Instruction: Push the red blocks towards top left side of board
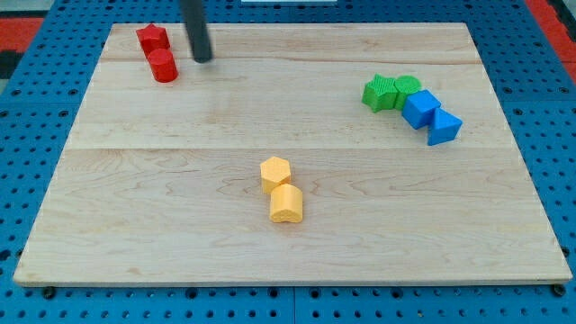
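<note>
Two red blocks sit near the board's top left corner. One is a star-like red block (152, 38). The other is a red cylinder (164, 66), just below it and touching it. My tip (202, 58) is at the end of the dark rod, a short way to the right of the red cylinder and apart from it.
Two green blocks (391, 92) and two blue blocks (430, 116) cluster at the right side. A yellow hexagon (275, 171) and a yellow heart-like block (286, 204) sit below the board's centre. The wooden board (135, 225) lies on a blue pegboard.
</note>
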You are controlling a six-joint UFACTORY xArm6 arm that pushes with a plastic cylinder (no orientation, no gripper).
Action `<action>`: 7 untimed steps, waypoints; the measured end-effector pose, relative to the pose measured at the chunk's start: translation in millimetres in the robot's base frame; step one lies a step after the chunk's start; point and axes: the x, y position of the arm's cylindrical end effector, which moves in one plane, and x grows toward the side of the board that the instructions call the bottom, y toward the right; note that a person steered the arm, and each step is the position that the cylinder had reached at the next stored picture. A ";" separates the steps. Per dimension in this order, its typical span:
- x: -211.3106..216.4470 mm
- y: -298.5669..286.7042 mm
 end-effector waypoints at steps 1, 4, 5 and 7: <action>33.4 11.3; -9.3 -70.9; 38.6 24.2; 180.7 182.9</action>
